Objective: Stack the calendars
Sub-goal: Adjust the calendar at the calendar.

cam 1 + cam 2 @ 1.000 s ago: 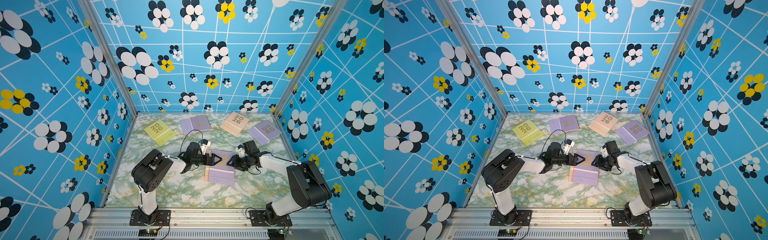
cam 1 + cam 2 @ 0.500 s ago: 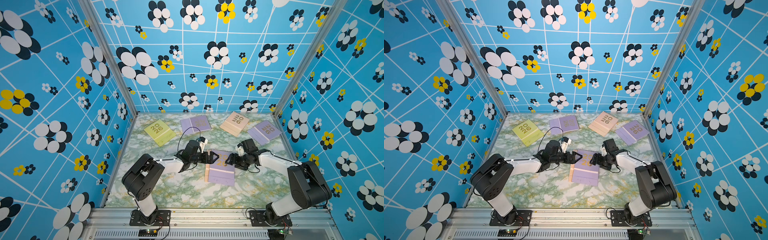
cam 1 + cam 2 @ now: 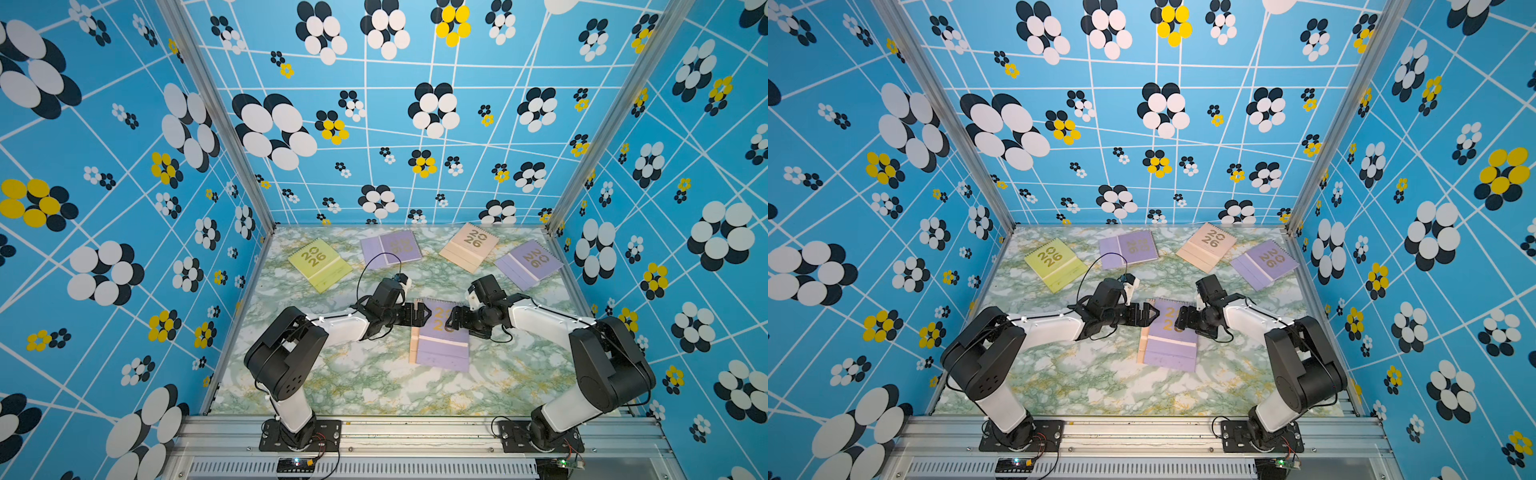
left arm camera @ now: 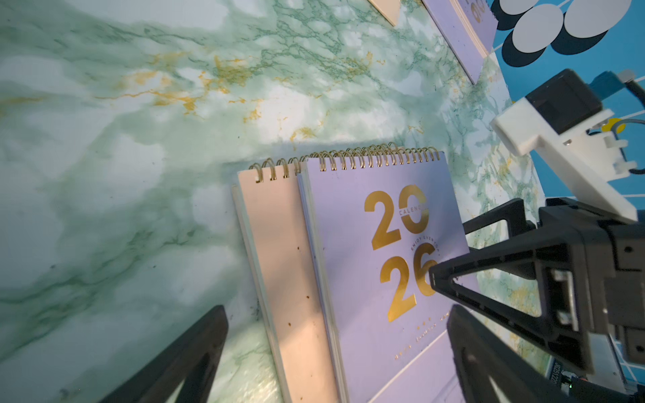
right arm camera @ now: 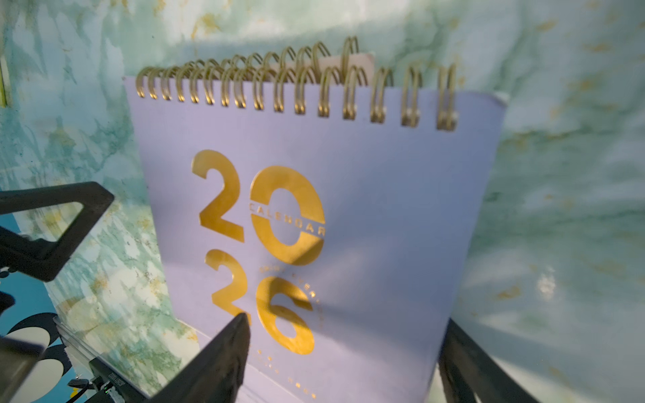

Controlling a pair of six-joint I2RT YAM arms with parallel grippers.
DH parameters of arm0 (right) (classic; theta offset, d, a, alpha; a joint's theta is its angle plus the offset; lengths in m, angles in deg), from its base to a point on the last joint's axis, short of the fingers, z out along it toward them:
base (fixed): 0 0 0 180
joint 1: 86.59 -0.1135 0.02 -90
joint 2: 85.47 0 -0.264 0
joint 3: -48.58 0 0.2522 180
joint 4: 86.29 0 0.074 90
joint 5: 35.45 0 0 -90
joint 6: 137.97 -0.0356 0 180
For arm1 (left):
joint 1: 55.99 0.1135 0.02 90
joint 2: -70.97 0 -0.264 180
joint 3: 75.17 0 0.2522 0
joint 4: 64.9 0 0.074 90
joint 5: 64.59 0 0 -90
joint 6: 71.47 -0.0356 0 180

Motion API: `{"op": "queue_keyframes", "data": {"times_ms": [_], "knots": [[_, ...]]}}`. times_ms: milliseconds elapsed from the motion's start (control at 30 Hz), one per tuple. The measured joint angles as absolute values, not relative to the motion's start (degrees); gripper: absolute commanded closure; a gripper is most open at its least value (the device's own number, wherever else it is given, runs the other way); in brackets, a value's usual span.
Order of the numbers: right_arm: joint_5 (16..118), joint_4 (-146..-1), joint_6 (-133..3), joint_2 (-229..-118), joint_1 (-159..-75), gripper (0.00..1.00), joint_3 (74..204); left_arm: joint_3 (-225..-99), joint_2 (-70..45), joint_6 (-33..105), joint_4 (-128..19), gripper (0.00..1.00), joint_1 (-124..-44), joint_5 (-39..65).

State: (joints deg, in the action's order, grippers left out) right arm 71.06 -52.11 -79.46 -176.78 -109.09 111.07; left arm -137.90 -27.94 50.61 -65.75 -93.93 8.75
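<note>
Worktop (image 3: 374, 386): green-and-white marbled surface, boxed in by blue flower-print walls (image 3: 124, 208).
Stack (image 3: 441, 332): two calendars, middle of the worktop, lying flat.
Top lilac calendar (image 3: 442, 355): uppermost in the stack, gold "2026" facing up, gold spiral binding along the far edge.
Lower peach calendar (image 4: 286, 261): under the lilac one, its spiral also at the far edge.
Offset: the lilac cover sits shifted toward the robot's right, so a strip of peach shows along the left side.
Left pincer (image 3: 424, 312): jaws wide apart, clamped on nothing. The tips are at the stack's far left corner. Whether they touch it, cannot tell.
Right pincer (image 3: 451, 319): jaws apart, not clamped. The tips are over the right edge of the top lilac calendar, by the gold digits. In the right wrist view the lilac cover fills the gap between the fingers.
Pincer spacing: the two face each other across the far half of the stack, near but apart.
Yellow-green calendar (image 3: 319, 264): far left, flat, on its own.
Rear lilac calendar (image 3: 390, 249): far middle, close to the back wall, apart from the yellow-green one.
Rear peach calendar (image 3: 469, 247): far, right of middle, lying at an angle.
Side lilac calendar (image 3: 528, 262): by the right wall, just beside the rear peach one.
Unstacked: four singles, each flat on the worktop, all well apart from the stack.
</note>
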Motion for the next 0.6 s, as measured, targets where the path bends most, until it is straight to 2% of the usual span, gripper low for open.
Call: {"op": "queue_keyframes", "data": {"times_ms": [600], "knots": [[69.6, -50.4, -78.8, -179.5, -110.1, 0.17, 114.5, -137.9, -31.0, 53.6, -69.2, 0.0, -94.0, 7.9]]}}
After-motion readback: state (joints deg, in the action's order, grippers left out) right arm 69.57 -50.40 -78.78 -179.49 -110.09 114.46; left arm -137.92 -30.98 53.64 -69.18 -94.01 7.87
